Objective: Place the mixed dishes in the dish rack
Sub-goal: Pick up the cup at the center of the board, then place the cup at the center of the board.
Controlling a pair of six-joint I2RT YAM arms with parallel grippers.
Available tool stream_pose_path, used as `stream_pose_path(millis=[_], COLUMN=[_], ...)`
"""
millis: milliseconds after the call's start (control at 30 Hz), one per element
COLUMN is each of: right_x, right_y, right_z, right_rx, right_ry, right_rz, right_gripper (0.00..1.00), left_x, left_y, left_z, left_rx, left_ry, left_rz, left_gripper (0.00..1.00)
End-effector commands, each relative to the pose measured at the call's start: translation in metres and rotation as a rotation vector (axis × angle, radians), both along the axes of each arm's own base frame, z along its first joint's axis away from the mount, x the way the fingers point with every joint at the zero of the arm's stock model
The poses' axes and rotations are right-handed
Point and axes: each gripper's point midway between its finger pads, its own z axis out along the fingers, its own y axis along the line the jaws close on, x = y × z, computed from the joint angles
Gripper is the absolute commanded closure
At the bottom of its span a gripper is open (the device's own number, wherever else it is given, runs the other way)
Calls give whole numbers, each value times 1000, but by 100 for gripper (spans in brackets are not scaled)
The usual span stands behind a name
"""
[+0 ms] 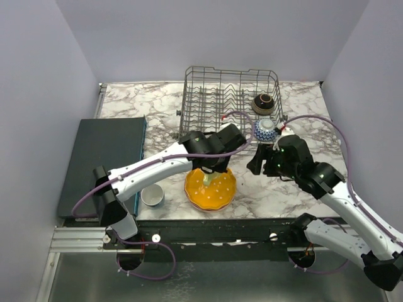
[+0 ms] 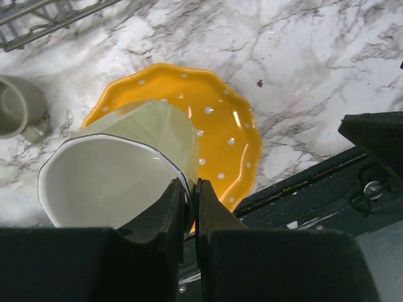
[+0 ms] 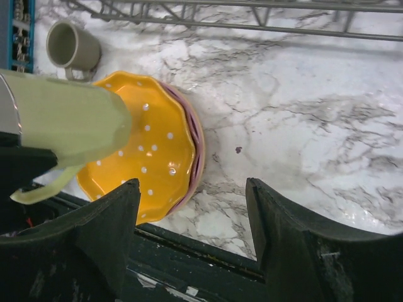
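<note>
Mug (image 2: 119, 170) aloft in left end effector (image 2: 191, 192)

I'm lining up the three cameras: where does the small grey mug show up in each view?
Top external: grey mug hidden behind the left arm, left of the orange dotted plate.
Left wrist: at the far left edge, upper half, left of the plate.
Right wrist: top left corner, above the plate.
Shared landmark: the orange dotted plate.
</note>
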Motion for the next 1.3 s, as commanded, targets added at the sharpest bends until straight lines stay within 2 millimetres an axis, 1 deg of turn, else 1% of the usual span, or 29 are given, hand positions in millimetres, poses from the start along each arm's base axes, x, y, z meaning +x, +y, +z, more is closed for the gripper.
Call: stream_pose_path(millis=[0, 100, 200, 367, 500, 600, 700, 767, 867, 1000, 1133, 1267], right_x=[-3, -6, -10, -16, -24, -32, -36, -38, -41, -43, -47, -49], right_y=[-36, -54, -71, -96, -116, -129, -130, -129, -130, -134, -137, -136], right_z=[12, 13, 12, 20, 26, 27, 24, 21, 17, 19, 18, 16], right_rx=[-37, -40, -45, 1, 77, 110, 133, 139, 142, 162, 180, 191], right_ry=[-33, -39, -25, -21, -28, -30, -16, -3, 8, -3, -5, 6], right_rz=[-187, -289, -402, -603, -762, -847, -866, -866, -872, -883, -899, -898], right_gripper=[25, 25, 22, 23, 22, 21, 20, 20, 20, 20, 20, 20], left_x=[4, -1, -6, -12, -11, -11, -9, -9, -9, -11, -12, -11], left_y=[-41, -63, -85, -117, -134, -144, -152, -158, -165, -174, -175, -175], left_z=[24, 18, 15, 1, -12, -24, -33, -36, -36, -39, -55, -65], left_rx=[-37, -22, -20, -13, -18, -13, -13, -22, -41, -60, -35, -17], left_ry=[-107, -111, -119, -110, -95, -80, -70, -66, -61, -47, -27, -22], left_rz=[-40, -84, -122, -167, -184, -193, -197, -202, -206, -220, -223, -211], left_gripper=[100, 100, 100, 100, 100, 100, 100, 100, 100, 100, 100, 100])
